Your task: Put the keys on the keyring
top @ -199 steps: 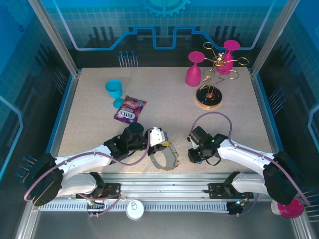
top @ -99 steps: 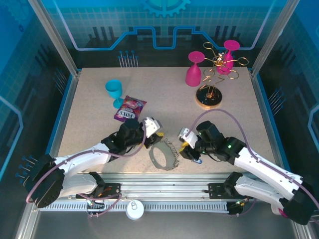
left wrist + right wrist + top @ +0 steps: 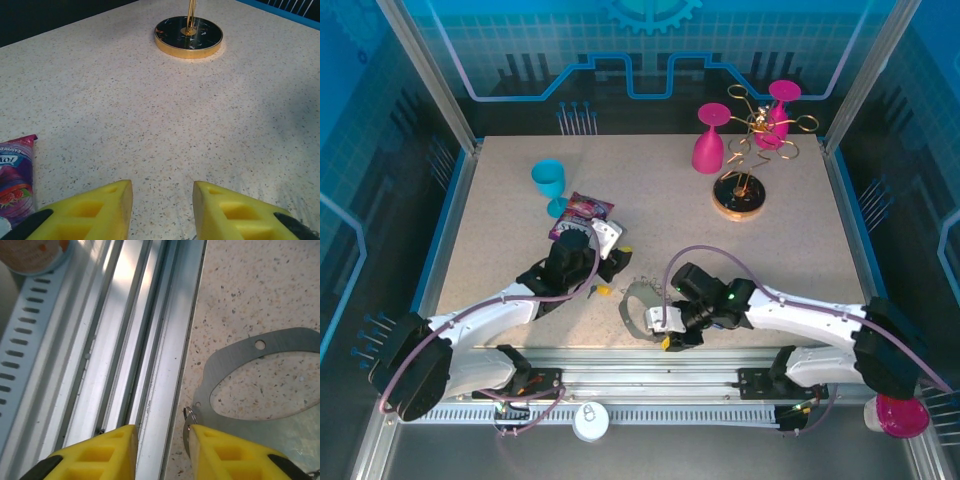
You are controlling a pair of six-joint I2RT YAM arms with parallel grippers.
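Left gripper (image 3: 162, 200): stood part open, empty.
Right gripper (image 3: 162, 442): part open, empty, just beside grey metal keyring (image 3: 240, 352).
Keyring: lay flat; long axis unclear.

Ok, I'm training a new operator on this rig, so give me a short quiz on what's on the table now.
1. True or false: the left gripper is holding a key.
2. What lies right beside the right gripper? A) a pink glass B) the keyring C) a spoon
3. What colour is the cup beside the snack packet?
Key: 1 false, its jaws are apart and empty; 2 B; 3 teal.
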